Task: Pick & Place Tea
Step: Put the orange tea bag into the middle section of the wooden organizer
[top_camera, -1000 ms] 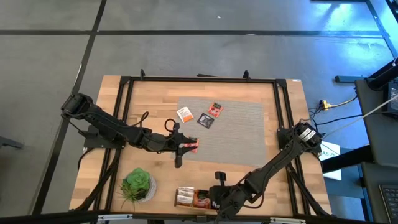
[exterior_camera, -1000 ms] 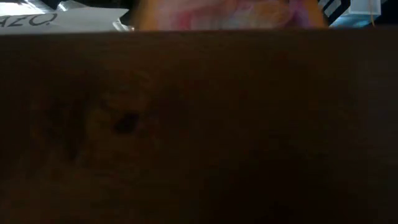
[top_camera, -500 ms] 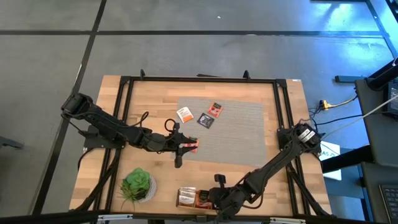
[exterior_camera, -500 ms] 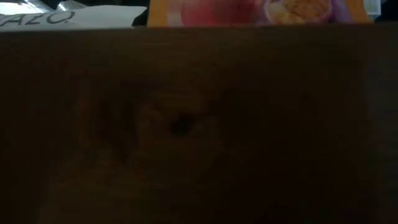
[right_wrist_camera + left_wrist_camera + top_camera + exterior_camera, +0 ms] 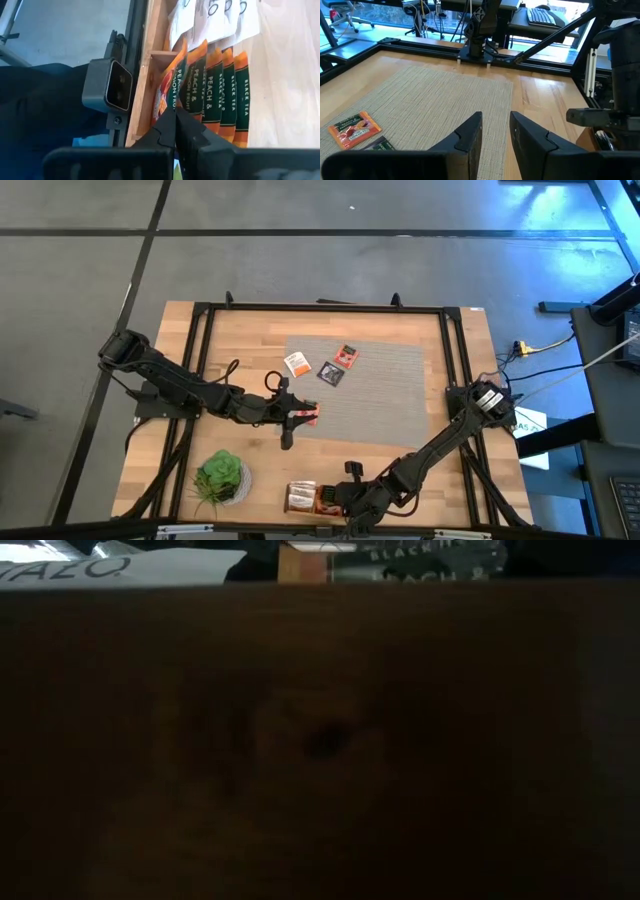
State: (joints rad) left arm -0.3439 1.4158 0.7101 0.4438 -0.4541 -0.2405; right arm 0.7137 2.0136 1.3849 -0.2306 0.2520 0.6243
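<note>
1. While the left gripper (image 5: 312, 416) hovers at the near-left edge of the grey woven mat (image 5: 385, 385), its dark fingers (image 5: 470, 135) stand slightly apart with nothing visible between them in the left wrist view.
2. Three small flat square tea sachets (image 5: 321, 365) lie on the mat's far-left part, one orange, one white-and-orange, one black.
3. Down at the table's front edge, the right gripper (image 5: 176, 117) has its fingers pressed together at the small wooden box (image 5: 300, 498), tips touching an orange sachet (image 5: 170, 82).
4. More upright orange-and-green sachets (image 5: 220, 90) fill that box.
5. A green potted plant (image 5: 221, 476) stands left of the box.
</note>
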